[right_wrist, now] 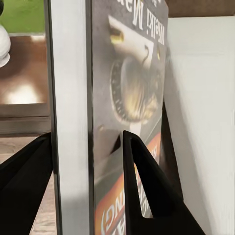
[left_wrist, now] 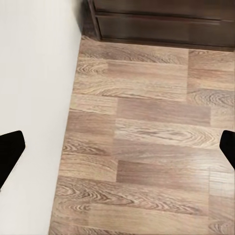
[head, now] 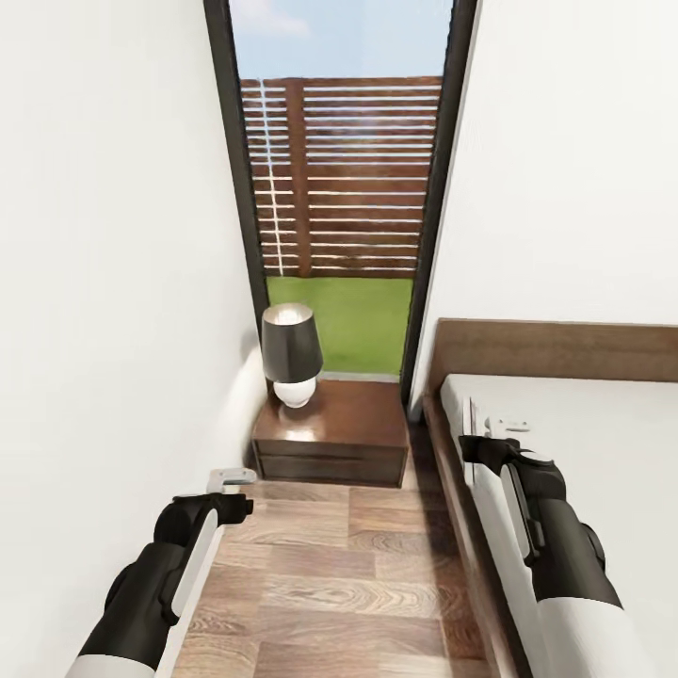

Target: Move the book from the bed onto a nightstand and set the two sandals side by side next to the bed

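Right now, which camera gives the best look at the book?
The right wrist view: the book stands edge-on between the right gripper fingers, cover art and orange band visible. The head view shows just a pale sliver at that gripper over the bed.

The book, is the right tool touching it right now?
Touching. In the right wrist view, the right tool has both black fingers pressed against the book, clamping it between them.

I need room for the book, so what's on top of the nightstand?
A lamp with a dark shade stands toward the back left of the nightstand. The rest of the glossy top looks bare; the spot under the lamp's base is hidden.
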Robot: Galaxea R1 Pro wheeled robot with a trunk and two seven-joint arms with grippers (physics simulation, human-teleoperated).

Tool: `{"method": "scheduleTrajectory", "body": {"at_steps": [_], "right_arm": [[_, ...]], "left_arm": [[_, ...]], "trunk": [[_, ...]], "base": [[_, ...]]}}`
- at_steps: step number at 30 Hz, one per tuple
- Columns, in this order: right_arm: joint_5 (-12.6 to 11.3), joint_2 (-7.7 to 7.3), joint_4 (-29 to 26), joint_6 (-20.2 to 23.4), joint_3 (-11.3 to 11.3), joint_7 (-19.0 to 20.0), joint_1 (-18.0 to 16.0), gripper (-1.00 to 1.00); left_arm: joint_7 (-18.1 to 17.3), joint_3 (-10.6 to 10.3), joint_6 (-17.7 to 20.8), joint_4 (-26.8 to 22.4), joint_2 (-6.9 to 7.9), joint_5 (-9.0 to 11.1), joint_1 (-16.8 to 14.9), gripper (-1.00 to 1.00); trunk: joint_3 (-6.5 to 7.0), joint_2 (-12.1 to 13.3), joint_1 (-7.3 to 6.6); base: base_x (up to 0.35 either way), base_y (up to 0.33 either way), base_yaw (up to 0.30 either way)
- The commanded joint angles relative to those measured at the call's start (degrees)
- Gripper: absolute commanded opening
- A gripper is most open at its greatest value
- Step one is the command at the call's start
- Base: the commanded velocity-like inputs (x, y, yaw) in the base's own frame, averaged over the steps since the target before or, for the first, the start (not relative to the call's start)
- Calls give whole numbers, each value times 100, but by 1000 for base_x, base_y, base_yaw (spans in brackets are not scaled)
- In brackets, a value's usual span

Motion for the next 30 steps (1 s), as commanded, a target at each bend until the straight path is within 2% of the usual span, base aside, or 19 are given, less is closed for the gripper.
{"method": "scheduleTrajectory", "body": {"at_steps": [1,16,22,30], "right_arm": [[61,6,-9,25,-16,58,-6,-100],[57,-3,-9,25,-19,60,-6,-100],[58,-3,-9,26,-19,64,-6,-100],[55,-3,-15,26,-19,64,-6,-100]], "left_arm": [[40,-7,24,-5,0,31,-4,100],[46,-20,17,92,-1,17,-4,100],[81,-21,6,115,-85,8,-4,100],[91,-21,1,118,-105,-3,-4,100]], "trunk": [[-7,-6,5],[-7,-6,5],[-7,-6,5],[-7,-6,5]], "base": [[341,0,36],[341,0,5],[341,0,0],[339,-15,0]]}}
